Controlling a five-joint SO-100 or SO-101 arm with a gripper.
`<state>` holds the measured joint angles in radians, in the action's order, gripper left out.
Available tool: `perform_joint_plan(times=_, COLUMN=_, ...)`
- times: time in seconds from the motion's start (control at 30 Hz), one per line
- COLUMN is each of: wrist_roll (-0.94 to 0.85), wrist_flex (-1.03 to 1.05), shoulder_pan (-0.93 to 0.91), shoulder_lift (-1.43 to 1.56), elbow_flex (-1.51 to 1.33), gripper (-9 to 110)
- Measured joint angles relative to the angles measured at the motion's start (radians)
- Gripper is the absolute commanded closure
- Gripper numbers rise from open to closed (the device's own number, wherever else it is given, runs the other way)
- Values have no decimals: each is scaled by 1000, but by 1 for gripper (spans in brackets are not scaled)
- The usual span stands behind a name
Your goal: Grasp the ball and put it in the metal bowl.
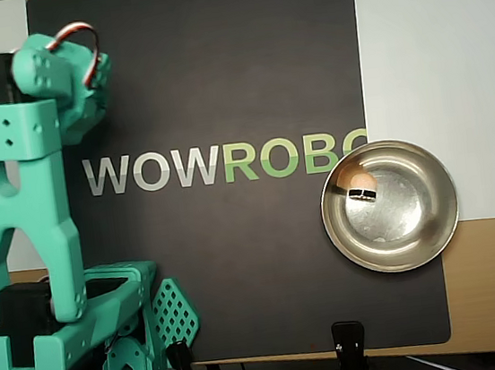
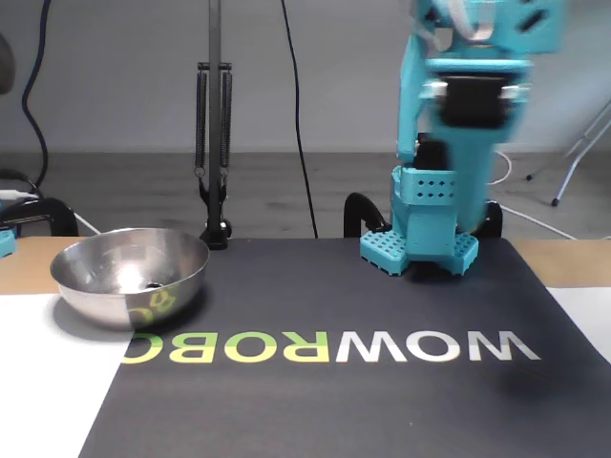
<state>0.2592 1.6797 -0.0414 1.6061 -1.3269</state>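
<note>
In the overhead view, the ball [image 1: 353, 178] is seen lying inside the metal bowl [image 1: 434, 232] against its upper-left wall, the bowl resting at the right edge of a black mat [image 1: 242, 68] printed with letters, with two black clamps [image 1: 349, 346] at the mat's near edge; the teal arm [image 1: 18, 213] is folded along the left side, well apart from the bowl. In the fixed view, the bowl [image 2: 95, 281] sits at the left with the ball mostly hidden below its rim, a lamp stand [image 2: 214, 124] stands behind it, and the arm [image 2: 449, 162] is raised over its base at the right, blurred, so whether the gripper is apart or together cannot be told.

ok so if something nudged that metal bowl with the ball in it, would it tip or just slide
Probably slide rather than tip: the metal bowl looks wide and low in the fixed view. Its rounded underside might let it rock a little. The ball rests against the inner wall in the overhead view and would likely roll around inside.
</note>
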Motion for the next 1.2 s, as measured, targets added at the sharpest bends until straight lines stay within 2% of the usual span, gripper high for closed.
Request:
perform_joint_plan(times=0.17, wrist_roll=25, wrist_flex=-8, shoulder_pan=26, shoulder_lift=0, elbow_flex=-2, gripper=102)
perform_joint_plan(times=0.33, wrist_roll=25, wrist_flex=-133, shoulder_pan=23, shoulder_lift=46, elbow_flex=-84, gripper=102)
perform_joint_plan(times=0.77, wrist_roll=25, wrist_flex=-588, shoulder_pan=32, shoulder_lift=413, elbow_flex=-678, gripper=102)
perform_joint_plan(times=1.2, wrist_roll=25, wrist_flex=-862, shoulder_pan=32, shoulder_lift=839, elbow_flex=-1124, gripper=102)
